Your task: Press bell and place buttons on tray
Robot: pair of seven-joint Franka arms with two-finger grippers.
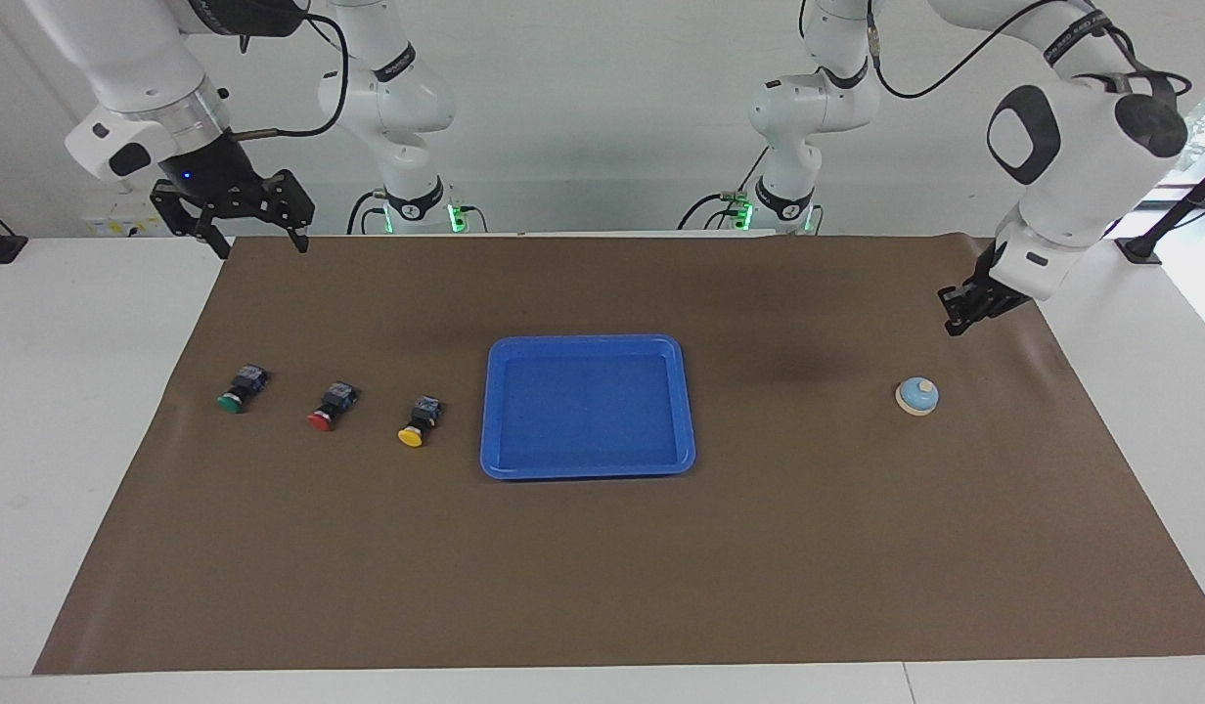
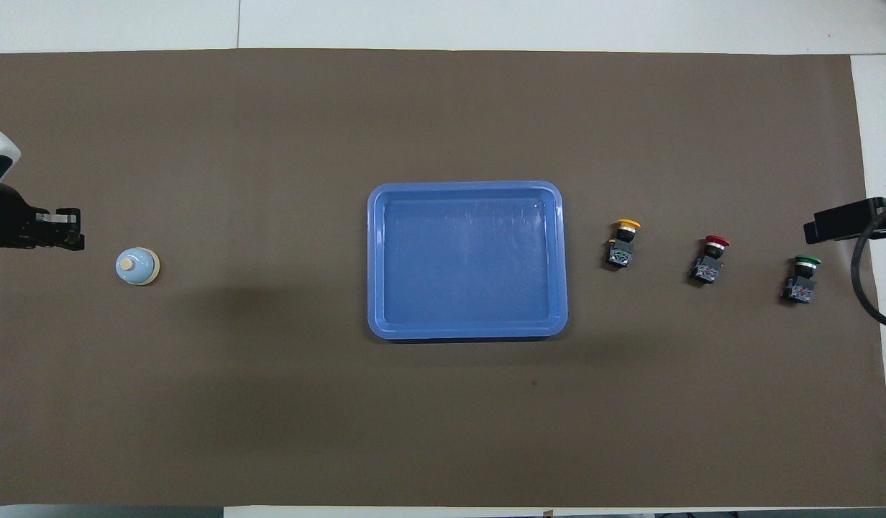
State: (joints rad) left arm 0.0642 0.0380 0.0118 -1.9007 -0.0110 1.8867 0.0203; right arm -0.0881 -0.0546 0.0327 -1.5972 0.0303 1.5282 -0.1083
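Bell [image 1: 917, 396]: on the brown mat [image 1: 602, 567], at left arm's end, nothing around it
Left gripper [image 1: 958, 320]: fingers together, empty, over mat near bell
Right gripper [image 1: 253, 238]: fingers apart, waits over mat edge
Buttons [image 1: 330, 404]: row beside tray [image 1: 495, 411]
Tray: mid-mat
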